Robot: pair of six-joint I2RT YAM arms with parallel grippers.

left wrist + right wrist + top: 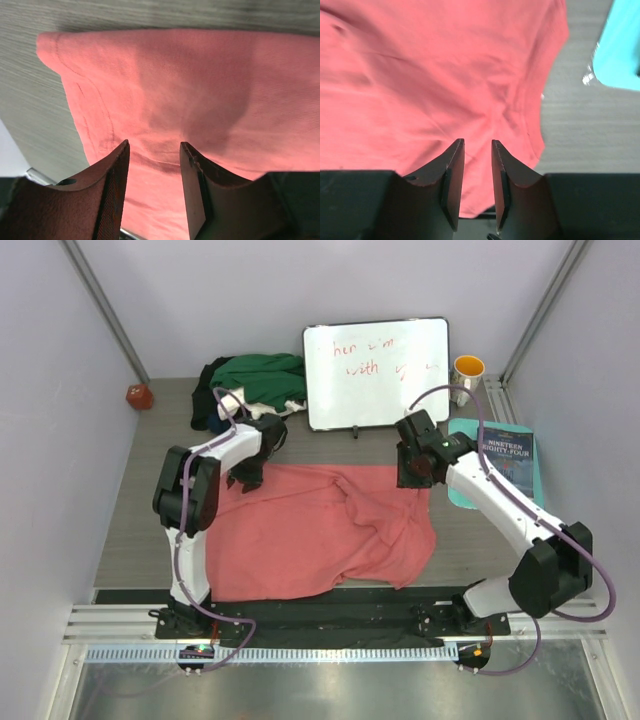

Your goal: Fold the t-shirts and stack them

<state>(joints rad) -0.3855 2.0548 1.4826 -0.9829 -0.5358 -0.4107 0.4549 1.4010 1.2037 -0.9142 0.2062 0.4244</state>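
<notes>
Item: salmon-pink t-shirt [320, 535]. It is lying spread on the table [130, 530] between the two arms. Its long axis is running left to right, and its far edge is facing the whiteboard [378, 370].

Left gripper [153, 145]: you are hovering it over the shirt's far left corner, fingers parted, with cloth showing through the gap.

Right gripper [477, 142]: you are hovering it over the far right corner with a narrower gap. No cloth is pinched.

Relation: each arm is sitting nearest its own corner, and the shirt's body is lying toward the bases from both. Judged next move: moving the right gripper to grasp the shirt.

Remaining t-shirts [255, 380]: they are lying heaped at the far left.
</notes>
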